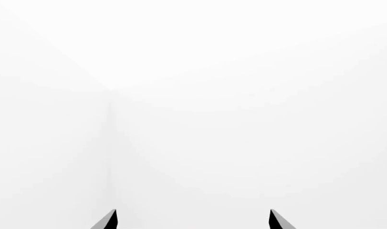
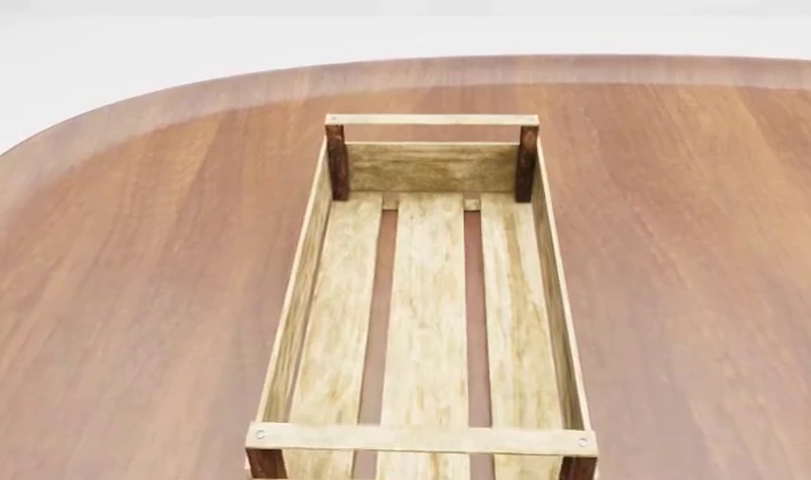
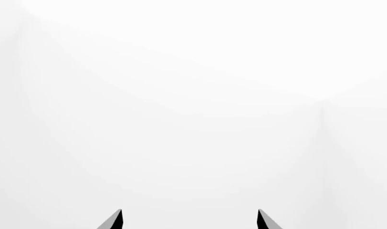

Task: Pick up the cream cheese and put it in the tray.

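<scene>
A wide, rounded table of reddish-brown wood [image 2: 138,300] is filling the head view against a white background. The long open tray of light wooden slats with dark brown corner posts [image 2: 298,300] is sitting lengthwise at its middle, holding nothing. The cream cheese is not showing anywhere. The left gripper [image 1: 192,220] and right gripper [image 3: 189,220] are facing blank white walls, fingertips spread wide apart and gripping nothing.

table [image 2: 138,280]: brown wood, rounded far edge | on it: tray [image 2: 306,270], lengthwise, centred
</scene>
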